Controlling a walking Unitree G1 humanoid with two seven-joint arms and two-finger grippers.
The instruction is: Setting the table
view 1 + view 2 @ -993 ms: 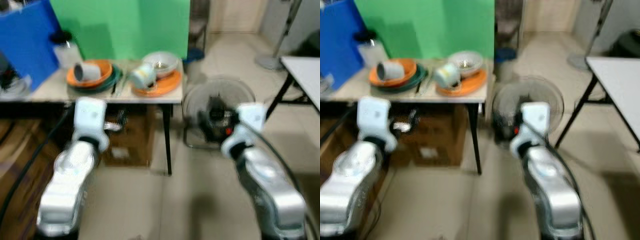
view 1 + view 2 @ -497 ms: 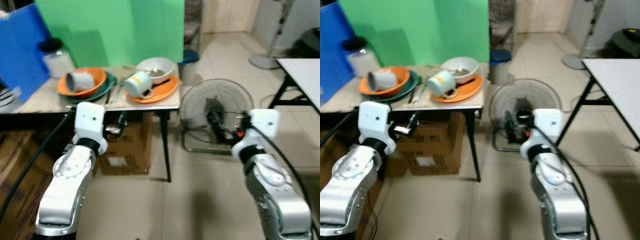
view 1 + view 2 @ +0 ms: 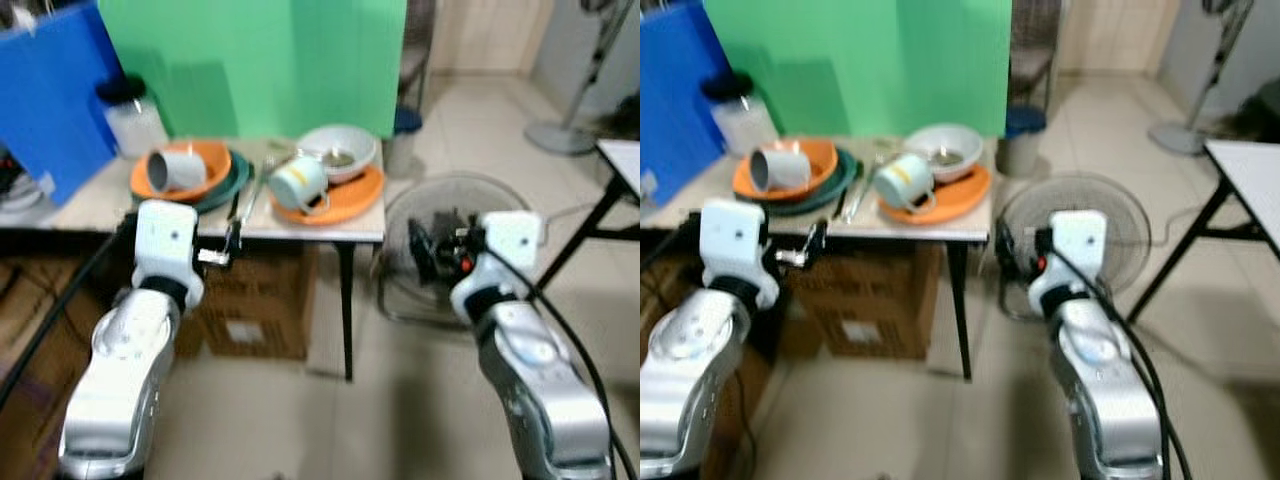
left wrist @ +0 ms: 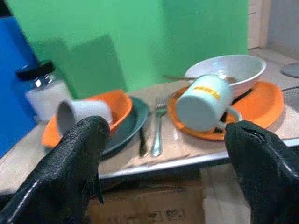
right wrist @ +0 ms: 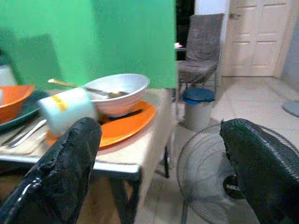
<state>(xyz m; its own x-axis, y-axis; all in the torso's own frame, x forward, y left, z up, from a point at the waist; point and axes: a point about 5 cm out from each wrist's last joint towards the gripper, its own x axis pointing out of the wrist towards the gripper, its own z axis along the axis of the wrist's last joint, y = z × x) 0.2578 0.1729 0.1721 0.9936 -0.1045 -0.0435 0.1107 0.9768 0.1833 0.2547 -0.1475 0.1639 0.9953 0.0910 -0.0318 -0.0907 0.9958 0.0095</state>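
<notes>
Crockery sits piled on the surface [image 3: 330, 222]; left tool [image 4: 163, 140] and right tool [image 5: 159, 140] spread, short of it, ready to reach.

We seem to be in a plain indoor room set up for trials more than a lived-in home. A green screen [image 3: 250, 60] and a blue board [image 3: 50, 90] stand behind a small worktop [image 3: 330, 228] with dishes on it; cardboard boxes [image 3: 250, 310] sit beneath it. On the pale tiled floor [image 3: 400, 400] we see a floor fan [image 3: 440, 250], a pedestal fan base [image 3: 560, 135], a chair [image 5: 198, 51] and a panelled door [image 5: 254, 37].
</notes>
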